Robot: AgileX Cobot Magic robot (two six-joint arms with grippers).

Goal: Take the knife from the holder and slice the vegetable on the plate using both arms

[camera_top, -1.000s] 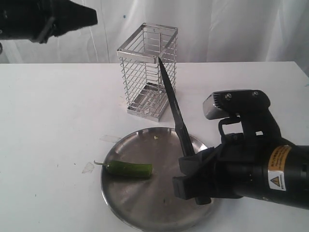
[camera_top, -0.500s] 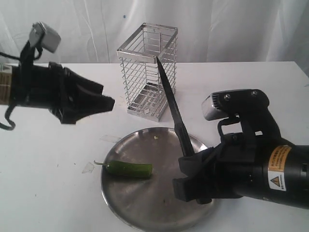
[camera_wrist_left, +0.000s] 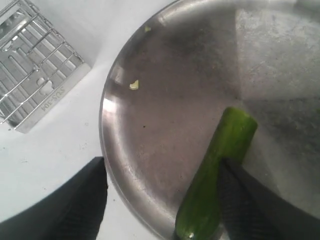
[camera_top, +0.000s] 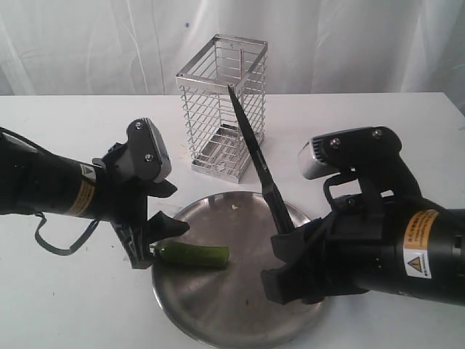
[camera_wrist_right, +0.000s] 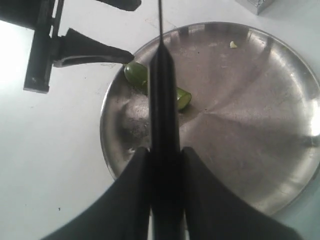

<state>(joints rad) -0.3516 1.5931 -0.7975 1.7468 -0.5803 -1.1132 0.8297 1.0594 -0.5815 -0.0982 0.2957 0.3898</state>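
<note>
The green vegetable (camera_top: pixel 195 254) (camera_wrist_left: pixel 215 185) lies on the left part of the steel plate (camera_top: pixel 218 302) (camera_wrist_left: pixel 165 115). My left gripper (camera_top: pixel 156 238) (camera_wrist_left: pixel 162 167) is open and is still above its stem end and the plate's rim. One finger (camera_wrist_left: pixel 250 205) is over the pod and the other (camera_wrist_left: pixel 70 205) hangs over the table. My right gripper (camera_top: pixel 290 262) (camera_wrist_right: pixel 165 165) is shut on the black handle of the knife (camera_top: pixel 254 153) (camera_wrist_right: pixel 162 100). The blade slants up over the plate towards the wire holder (camera_top: pixel 221 109) (camera_wrist_left: pixel 30 75) and hides the pod's middle (camera_wrist_right: pixel 137 74).
A pale scrap (camera_top: pixel 234 208) (camera_wrist_left: pixel 133 85) lies on the plate's far part. Two bits of clear tape (camera_top: pixel 133 252) (camera_top: pixel 166 209) sit on the white table left of the plate. A white curtain hangs behind.
My left arm has come down from the upper left to the plate's left rim, its open jaws now above the vegetable's stem end. The right arm and knife have barely shifted.
</note>
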